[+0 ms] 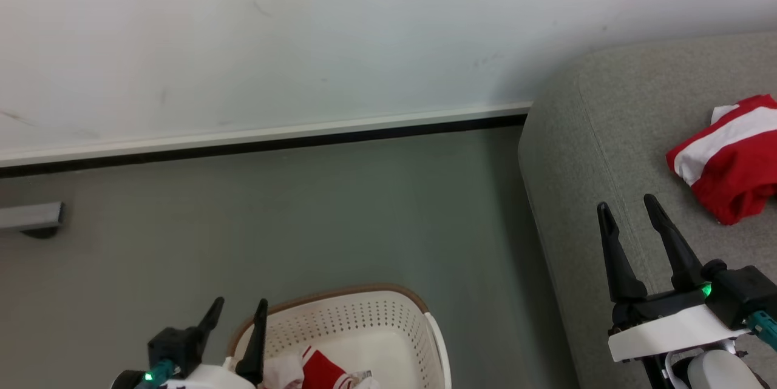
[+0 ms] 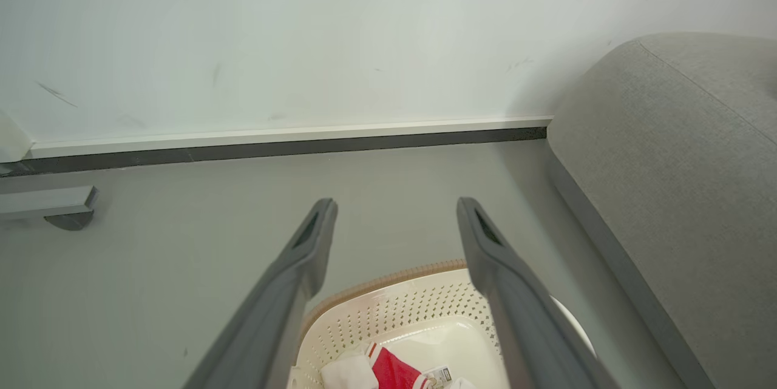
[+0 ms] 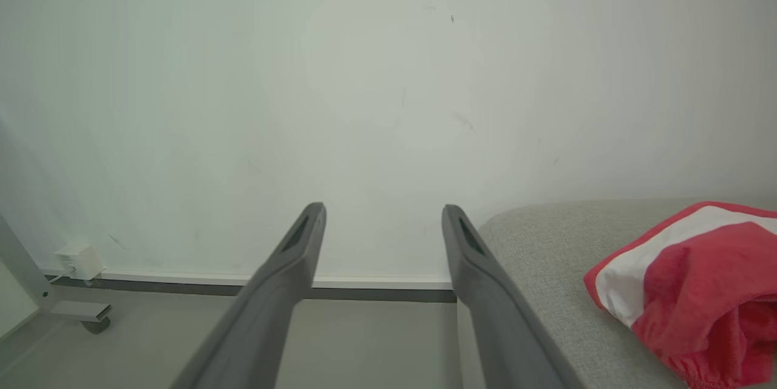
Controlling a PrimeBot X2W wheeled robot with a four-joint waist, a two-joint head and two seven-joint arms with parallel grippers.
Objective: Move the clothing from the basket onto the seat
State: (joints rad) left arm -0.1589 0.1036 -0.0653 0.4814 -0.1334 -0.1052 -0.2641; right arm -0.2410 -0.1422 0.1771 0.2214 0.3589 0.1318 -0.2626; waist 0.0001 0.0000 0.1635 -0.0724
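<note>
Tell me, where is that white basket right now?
In the head view the basket stands on the floor at the bottom, just right of the left gripper, with the grey sofa to its right.

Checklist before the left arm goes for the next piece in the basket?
1. Left gripper open, empty: ok.
2. Right gripper open, empty: ok.
3. Basket holds clothing: ok, red and white pieces in it.
4. Basket lies ahead of the left gripper, between its fingers in the left wrist view: ok.
5. One garment lies on the sofa, apart from the right gripper: ok.
6. Count of pieces left to move: cannot tell, the basket is cut off by the picture edge.
</note>
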